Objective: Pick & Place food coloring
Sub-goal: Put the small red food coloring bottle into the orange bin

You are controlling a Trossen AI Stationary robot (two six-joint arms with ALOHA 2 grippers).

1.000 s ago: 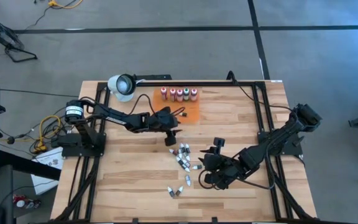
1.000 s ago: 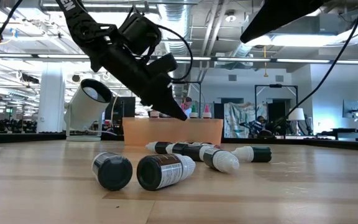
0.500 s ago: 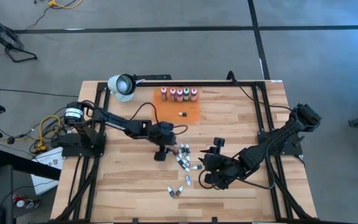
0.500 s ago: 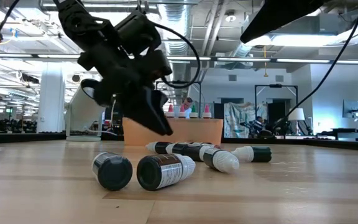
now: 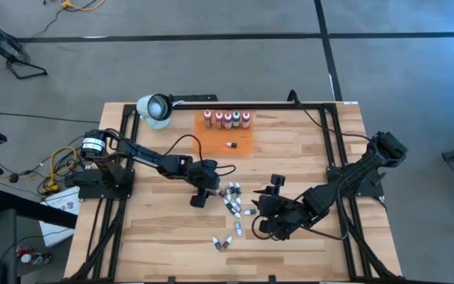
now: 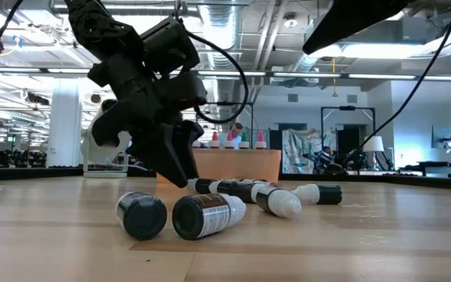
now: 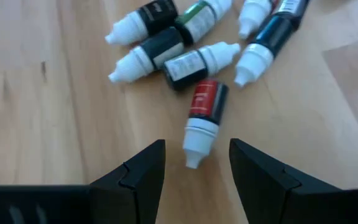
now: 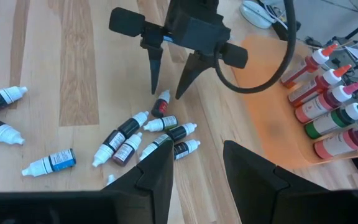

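Left gripper [image 7: 194, 171] open, empty, straddling red-labelled vial [image 7: 204, 118]; five tall bottles [image 5: 227, 119] upright on orange tray [image 5: 240, 142]; right gripper [image 8: 197, 168] open, empty

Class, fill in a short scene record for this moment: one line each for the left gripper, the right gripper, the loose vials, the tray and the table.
left gripper: open, lowered astride a red-labelled vial at the pile's edge
right gripper: open, empty, waiting beside the pile
loose vials: lying on their sides in a cluster; a few more lie apart
orange tray: five upright bottles in a row, one small vial lying down
table: wooden
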